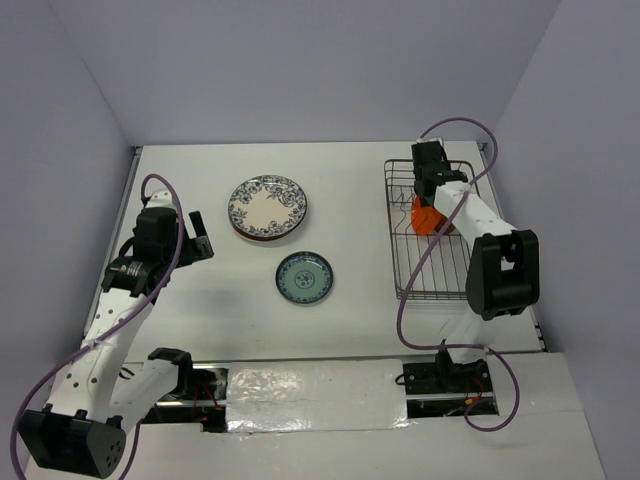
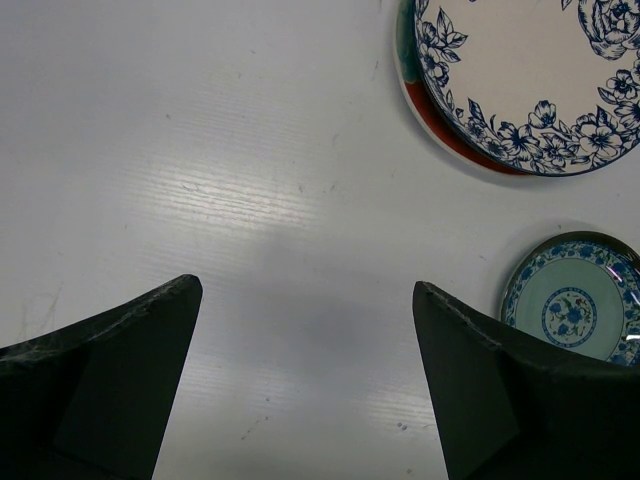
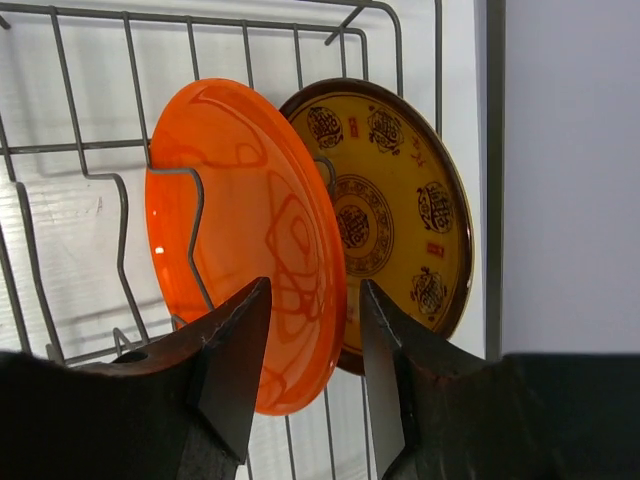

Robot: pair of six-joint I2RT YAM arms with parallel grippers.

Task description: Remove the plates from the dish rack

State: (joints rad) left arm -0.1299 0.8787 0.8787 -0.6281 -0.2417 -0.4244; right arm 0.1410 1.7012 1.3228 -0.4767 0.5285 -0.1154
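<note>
The dish rack stands at the right of the table. In it two plates stand on edge between the tines: an orange plate and behind it a yellow patterned plate. My right gripper straddles the orange plate's lower rim, its jaws partly closed, with a thin gap still showing at the right finger. A white plate with a blue floral rim lies on a red-edged plate at mid-table. A small teal plate lies nearer. My left gripper hangs open over bare table.
The rack's wire wall and tines crowd the orange plate on its left. The enclosure's right wall stands just beyond the rack. The left arm hovers at the table's left side.
</note>
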